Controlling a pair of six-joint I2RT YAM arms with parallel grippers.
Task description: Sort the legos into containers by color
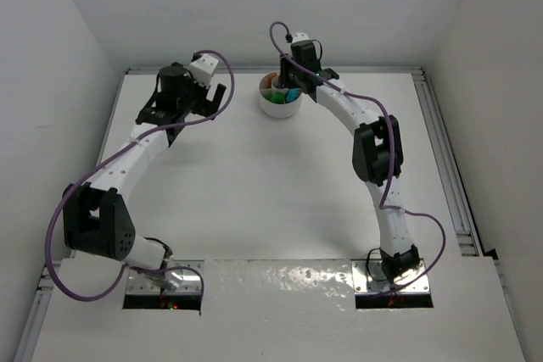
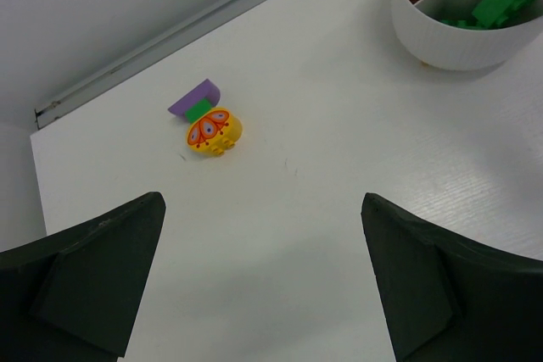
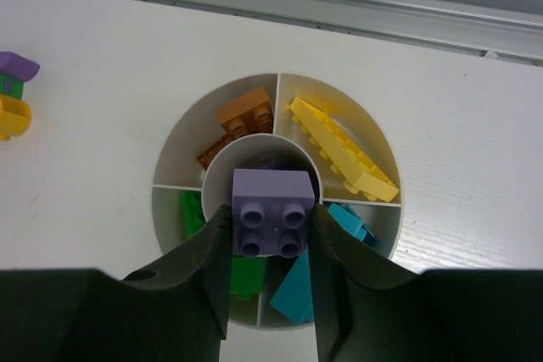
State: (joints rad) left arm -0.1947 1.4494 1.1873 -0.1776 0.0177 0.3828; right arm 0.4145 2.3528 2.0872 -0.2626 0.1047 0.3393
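My right gripper is shut on a pale purple lego and holds it over the centre cup of the round white dish. A darker purple piece lies in that cup. The wedge containers around it hold orange legos, a long yellow lego, teal legos and green legos. My left gripper hangs open above bare table, left of the dish. Beyond it a purple lego, a green lego and a patterned yellow lego lie bunched together.
The dish stands near the table's far edge, with the right gripper over it and the left gripper to its left. A metal rail runs along the back edge just behind the dish. White walls close in the table.
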